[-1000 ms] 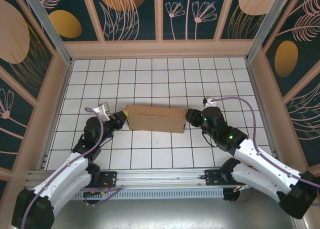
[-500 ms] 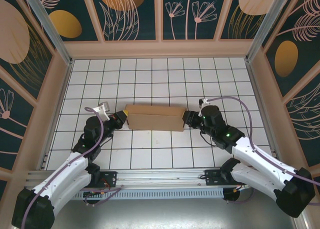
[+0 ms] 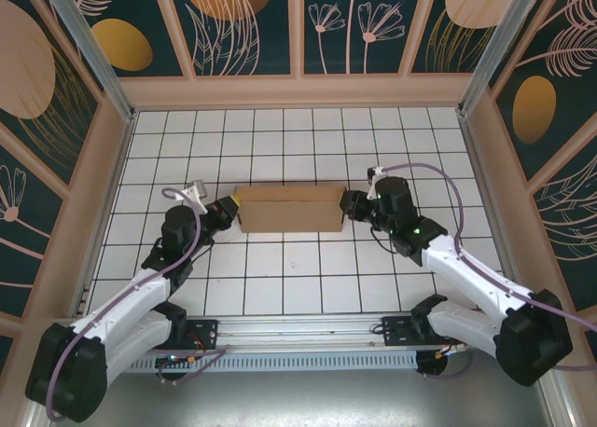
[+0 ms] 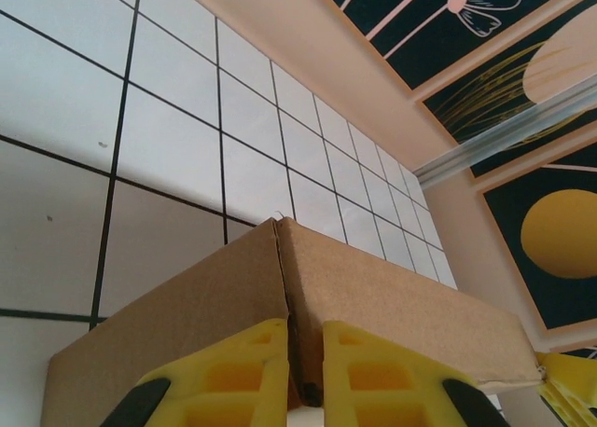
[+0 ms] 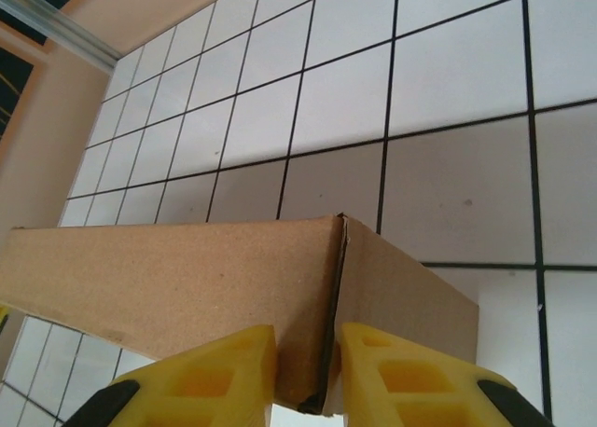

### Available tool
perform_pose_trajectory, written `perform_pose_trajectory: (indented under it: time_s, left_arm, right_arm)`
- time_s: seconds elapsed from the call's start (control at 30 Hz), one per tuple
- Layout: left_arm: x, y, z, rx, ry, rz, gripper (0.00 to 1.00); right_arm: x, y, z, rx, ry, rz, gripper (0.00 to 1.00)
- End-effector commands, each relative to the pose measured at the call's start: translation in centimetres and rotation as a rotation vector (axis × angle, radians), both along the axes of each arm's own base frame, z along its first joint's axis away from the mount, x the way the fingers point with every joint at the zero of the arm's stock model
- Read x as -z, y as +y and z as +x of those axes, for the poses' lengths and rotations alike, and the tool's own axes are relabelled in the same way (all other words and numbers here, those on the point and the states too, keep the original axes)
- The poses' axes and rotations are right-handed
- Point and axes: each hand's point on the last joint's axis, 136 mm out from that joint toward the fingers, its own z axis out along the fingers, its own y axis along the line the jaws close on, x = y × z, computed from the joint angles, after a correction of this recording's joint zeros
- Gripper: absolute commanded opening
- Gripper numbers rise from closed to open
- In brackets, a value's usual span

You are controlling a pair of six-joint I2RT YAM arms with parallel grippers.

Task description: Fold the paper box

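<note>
- Paper box (image 3: 287, 210): plain brown cardboard in a long, closed rectangular form, seen mid-counter (image 3: 280, 147), lying lengthwise between the two arms.
- Left end: gripped by the left fingers (image 3: 234, 203), yellow pads closed on the cardboard at the end seam (image 4: 275, 348).
- Right end: straddled by the right fingers (image 3: 346, 206), part open at the corner edge (image 5: 256, 352).
- Contact between the box underside and the counter cannot be determined.

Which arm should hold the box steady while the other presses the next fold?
Left, probably. The left gripper pinches one end of the paper box tightly, so it can anchor. The right gripper straddles the other end with a wider gap, freer to reposition.
</note>
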Motion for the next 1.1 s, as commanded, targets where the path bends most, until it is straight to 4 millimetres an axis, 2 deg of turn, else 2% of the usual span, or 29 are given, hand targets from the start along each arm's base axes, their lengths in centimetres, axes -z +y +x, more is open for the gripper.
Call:
perform_pose_trajectory:
  time_s: [0.0,0.1,0.3,0.43,0.53,0.67,0.8,0.93,1.07]
  left_arm:
    - [-4.1,-1.9,1.7,0.060,-0.118,-0.020,0.10]
    - [-5.1,-2.6,3.6,0.055,-0.148,-0.009,0.09]
    - [-7.2,-3.8,7.2,0.057,-0.243,0.028,0.08]
    - [-7.9,-4.3,8.5,0.069,-0.349,0.080,0.01]
    - [-7.3,-4.6,8.4,0.082,-0.438,0.098,0.00]
    - [-5.8,-4.0,6.9,0.073,-0.487,0.073,0.00]
    - [-3.2,-3.0,5.6,0.048,-0.434,0.081,0.02]
    - [-1.5,-3.6,4.3,0.058,-0.379,0.085,0.05]
    - [0.2,-4.0,3.1,0.053,-0.285,0.137,0.12]
  right_arm:
    - [-3.3,1.8,1.6,-0.091,-0.074,0.036,0.25]
    - [-4.8,1.7,4.1,-0.080,-0.108,0.040,0.25]
    - [-6.0,0.7,8.3,-0.065,-0.157,0.053,0.25]
    - [-5.7,0.3,9.5,-0.090,-0.232,0.057,0.25]
    - [-4.7,0.4,9.1,-0.142,-0.315,0.043,0.25]
    - [-2.5,0.4,7.9,-0.181,-0.355,0.030,0.22]
    - [-1.1,0.1,6.4,-0.174,-0.376,0.033,0.21]
    - [0.9,-0.5,5.2,-0.151,-0.346,0.010,0.20]
    - [1.5,-0.5,3.3,-0.120,-0.356,0.003,0.20]
